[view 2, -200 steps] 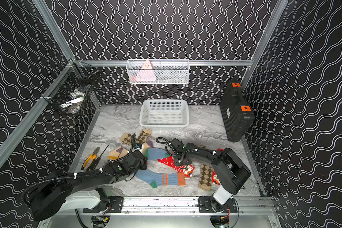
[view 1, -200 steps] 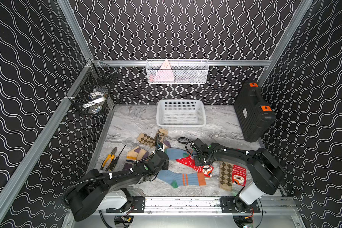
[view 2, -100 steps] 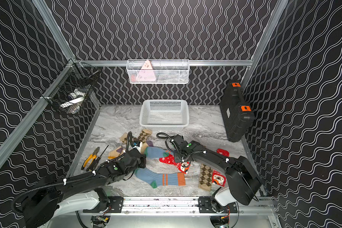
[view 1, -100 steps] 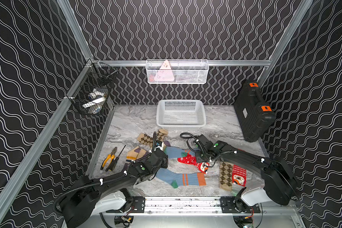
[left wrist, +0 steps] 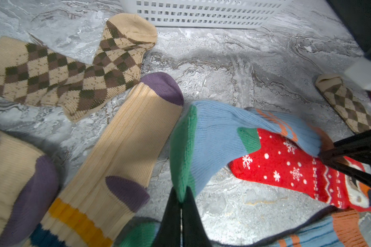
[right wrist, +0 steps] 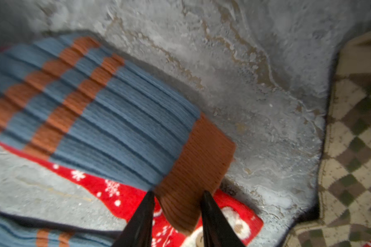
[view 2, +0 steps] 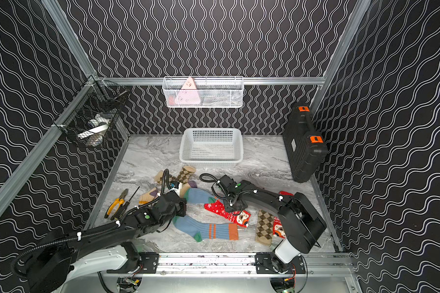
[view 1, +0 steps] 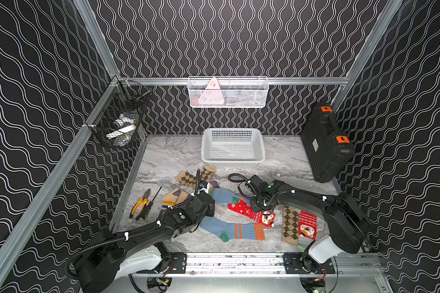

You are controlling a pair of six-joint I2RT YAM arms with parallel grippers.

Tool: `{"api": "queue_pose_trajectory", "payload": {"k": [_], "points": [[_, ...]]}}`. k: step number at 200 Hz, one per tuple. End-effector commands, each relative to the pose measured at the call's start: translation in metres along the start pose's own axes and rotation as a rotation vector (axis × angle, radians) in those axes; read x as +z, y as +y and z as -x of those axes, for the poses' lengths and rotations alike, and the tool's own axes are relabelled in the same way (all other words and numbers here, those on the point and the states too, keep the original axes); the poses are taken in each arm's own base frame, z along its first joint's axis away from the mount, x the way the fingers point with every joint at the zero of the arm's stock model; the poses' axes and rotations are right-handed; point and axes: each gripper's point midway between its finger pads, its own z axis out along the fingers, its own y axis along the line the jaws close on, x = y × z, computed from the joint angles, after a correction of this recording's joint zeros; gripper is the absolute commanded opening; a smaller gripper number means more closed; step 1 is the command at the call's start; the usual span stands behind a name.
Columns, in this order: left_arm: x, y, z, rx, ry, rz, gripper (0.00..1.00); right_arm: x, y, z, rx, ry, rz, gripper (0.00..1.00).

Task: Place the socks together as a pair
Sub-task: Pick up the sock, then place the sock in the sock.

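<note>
My left gripper (left wrist: 181, 200) is shut on the green toe of a blue sock with orange stripes (left wrist: 221, 130), holding that end a little off the table. The sock's orange cuff (right wrist: 193, 166) sits between the parted fingers of my open right gripper (right wrist: 178, 195), above a red Christmas sock (right wrist: 120, 194). In both top views this blue sock (view 1: 225, 195) (view 2: 198, 195) stretches between the left gripper (view 1: 212, 197) and the right gripper (view 1: 261, 206). Its match (view 1: 235, 229) lies flat near the front. A second red sock (view 1: 307, 224) lies at the right.
Tan argyle socks (view 1: 188, 177) lie at the right (view 1: 290, 224) and behind the left wrist. Cream and purple socks (left wrist: 124, 149) lie by the left gripper. A white basket (view 1: 233, 158) stands at the back, a black case (view 1: 325, 144) at the right, and pliers (view 1: 139, 205) at the left.
The right arm's elbow swung outward and came back, while its gripper stayed over the cuff and the red sock. The left gripper kept its hold on the toe.
</note>
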Motion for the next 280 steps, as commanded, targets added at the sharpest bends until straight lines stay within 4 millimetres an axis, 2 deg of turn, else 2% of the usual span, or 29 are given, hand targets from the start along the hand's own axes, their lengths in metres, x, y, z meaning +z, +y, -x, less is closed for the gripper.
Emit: {"api": "queue_pose_trajectory", "payload": {"k": [1,33,55,97,139,155,169,200,223,250,260,280], "points": [[-0.002,0.005,0.007,0.021,-0.022,0.029,0.02,0.006,-0.003,-0.003,0.025,0.008,-0.014,0.41],[-0.001,0.006,0.009,0.021,-0.022,0.030,0.02,0.008,-0.005,0.002,0.050,-0.013,-0.005,0.26],[-0.002,0.007,0.009,0.020,-0.023,0.032,0.02,0.002,-0.005,0.009,0.052,-0.031,0.000,0.17],[-0.008,0.008,0.015,0.022,-0.037,0.032,0.01,-0.017,-0.009,0.011,0.055,-0.051,-0.001,0.15],[-0.016,0.006,0.021,0.022,-0.046,0.023,0.01,-0.052,-0.005,0.009,0.040,-0.069,0.067,0.13],[-0.023,0.005,0.026,0.017,-0.056,0.011,0.00,-0.068,0.004,0.003,0.022,-0.047,0.127,0.09],[-0.034,0.003,0.033,0.011,-0.071,-0.006,0.00,-0.085,0.022,-0.007,-0.003,-0.007,0.231,0.06],[-0.056,0.000,0.036,-0.016,-0.073,-0.062,0.00,-0.117,0.065,-0.041,-0.065,0.090,0.461,0.04],[-0.072,-0.003,0.037,-0.036,-0.081,-0.112,0.00,-0.136,0.084,-0.059,-0.088,0.124,0.613,0.03],[-0.078,0.005,0.038,-0.040,-0.097,-0.088,0.00,-0.151,0.095,-0.055,-0.096,0.078,0.721,0.03],[-0.074,0.007,0.034,-0.033,-0.080,-0.070,0.00,-0.148,0.094,-0.048,-0.081,0.073,0.731,0.04],[-0.055,0.008,0.025,-0.012,-0.038,-0.027,0.01,-0.128,0.085,-0.031,-0.028,0.122,0.738,0.06]]}}
